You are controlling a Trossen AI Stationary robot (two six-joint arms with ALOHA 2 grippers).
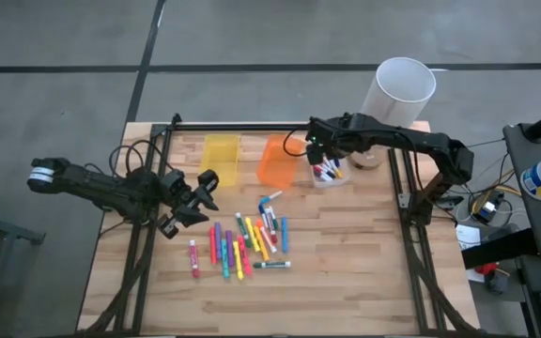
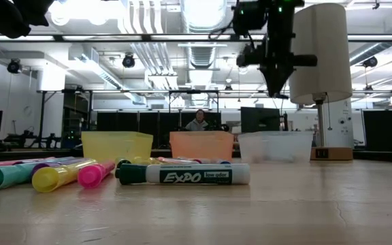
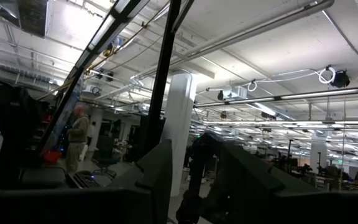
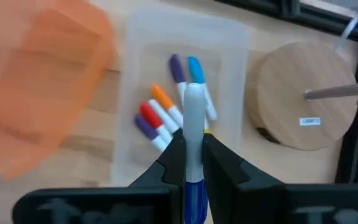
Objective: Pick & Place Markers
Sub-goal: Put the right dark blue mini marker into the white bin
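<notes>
the right tool (image 4: 193, 152) is pinched on a blue-and-white marker (image 4: 193, 118), held upright between the two fingers with its white end pointing down toward the clear bin (image 4: 229, 37). in the right wrist view the bin sits straight beneath the marker, in the middle of the frame, already holding several markers with purple, blue, orange and red caps (image 4: 166, 115). so the drop looks like a straight release downward, with the marker's long axis upright above the ones lying there.

in the overhead view the right tool (image 1: 322, 150) hovers right of centre over that bin, beside the orange bin (image 1: 277, 161) and yellow bin (image 1: 220, 150). the remaining markers (image 1: 242, 246) lie scattered on the counter (image 1: 364, 272) at lower centre, mostly lengthwise up-and-down the frame. the left tool (image 1: 195, 199), fingers spread and empty, sits just left of the pile and is nearer to it.

in the low view a dark-capped marker (image 2: 182, 174) reads "expo low odor".
</notes>
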